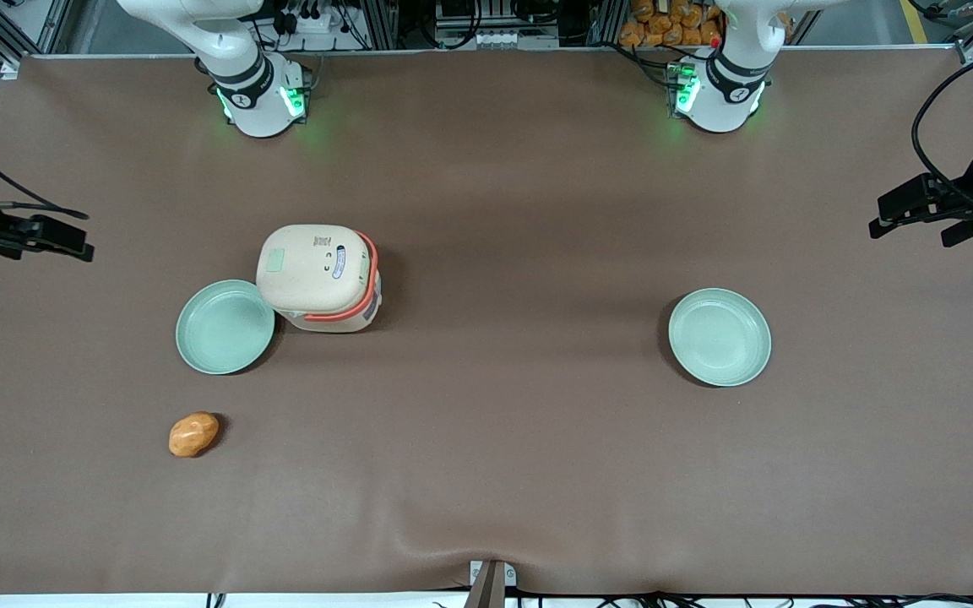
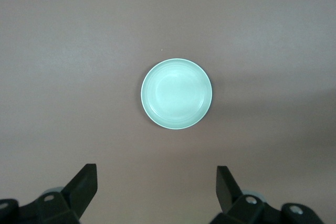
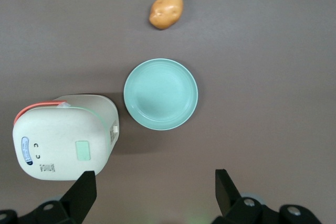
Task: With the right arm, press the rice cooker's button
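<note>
The rice cooker is cream with an orange-red band. It stands on the brown table with its lid shut. The lid carries a pale green square patch and a small blue oval label. The cooker also shows in the right wrist view. My right gripper is open and empty. It hangs well above the table, apart from the cooker. In the front view the gripper shows at the working arm's end of the table, farther out than the cooker.
A pale green plate lies against the cooker, also in the right wrist view. A potato lies nearer the front camera, also in the right wrist view. A second green plate lies toward the parked arm's end.
</note>
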Controlling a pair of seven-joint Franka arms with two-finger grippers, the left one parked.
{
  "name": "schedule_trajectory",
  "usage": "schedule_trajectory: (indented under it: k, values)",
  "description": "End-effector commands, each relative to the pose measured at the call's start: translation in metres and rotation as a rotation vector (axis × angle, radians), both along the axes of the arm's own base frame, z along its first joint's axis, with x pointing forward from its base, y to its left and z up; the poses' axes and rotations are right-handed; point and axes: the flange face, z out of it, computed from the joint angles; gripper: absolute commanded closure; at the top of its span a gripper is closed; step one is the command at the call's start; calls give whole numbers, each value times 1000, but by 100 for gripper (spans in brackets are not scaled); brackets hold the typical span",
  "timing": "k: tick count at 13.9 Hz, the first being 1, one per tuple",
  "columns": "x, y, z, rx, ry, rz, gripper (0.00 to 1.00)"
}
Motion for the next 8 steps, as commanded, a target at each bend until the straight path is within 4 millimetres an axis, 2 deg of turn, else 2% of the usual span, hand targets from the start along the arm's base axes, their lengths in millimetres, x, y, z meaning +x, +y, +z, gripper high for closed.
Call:
schedule_trajectory:
  k: [1,4,8]
  values:
    - [-5,20,11,-15,-10,47,0]
    - [-6,55,8,-18,-2,107,0]
    - [-9,96,-11,-22,39,170,0]
